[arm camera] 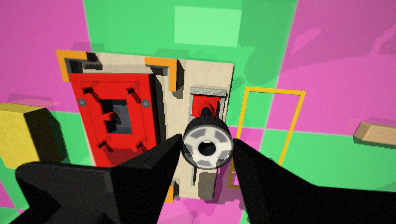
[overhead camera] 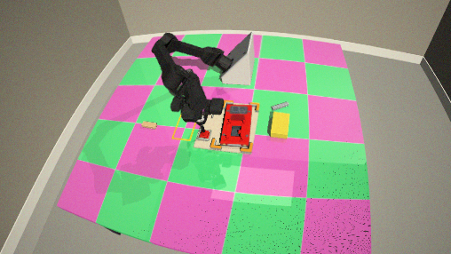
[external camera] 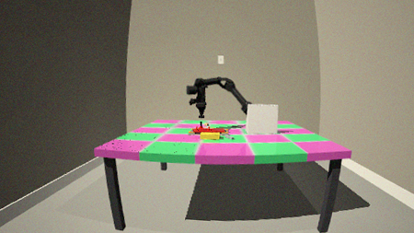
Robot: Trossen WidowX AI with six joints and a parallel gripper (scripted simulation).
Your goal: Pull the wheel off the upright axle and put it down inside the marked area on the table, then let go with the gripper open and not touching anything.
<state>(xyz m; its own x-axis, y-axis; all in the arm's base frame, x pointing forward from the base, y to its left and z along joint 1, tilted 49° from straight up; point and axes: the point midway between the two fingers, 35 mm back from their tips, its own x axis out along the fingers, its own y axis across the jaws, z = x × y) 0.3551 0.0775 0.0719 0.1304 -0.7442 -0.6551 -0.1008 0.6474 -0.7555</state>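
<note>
My gripper (overhead camera: pixel 201 120) (external camera: pixel 201 116) (arm camera: pixel 207 141) is shut on the wheel, a dark-rimmed disc with a pale spoked face. The wheel (arm camera: pixel 216 150) is held face up between the fingertips. The upright black axle (overhead camera: pixel 202 128) (external camera: pixel 201 123) stands on a small red block (overhead camera: pixel 204 135) (arm camera: pixel 198 103). The wheel is clear above the axle, with a gap below the fingertips in the exterior view. In the wrist view the wheel hides part of the axle. The marked area, a yellow outline (overhead camera: pixel 181 139) (arm camera: pixel 275 90), lies on the table beside the board.
The pale board (overhead camera: pixel 215 124) (arm camera: pixel 179 112) carries a large red plate (overhead camera: pixel 229 137) (arm camera: pixel 90 122) between orange corner brackets. A yellow block (overhead camera: pixel 280 124) (external camera: pixel 209 135) (arm camera: pixel 17 135), a grey ribbed bar (overhead camera: pixel 280 106), a tan block (overhead camera: pixel 149 124) (arm camera: pixel 377 133) and a pale upright panel (overhead camera: pixel 243 67) (external camera: pixel 262 119) also stand on the table.
</note>
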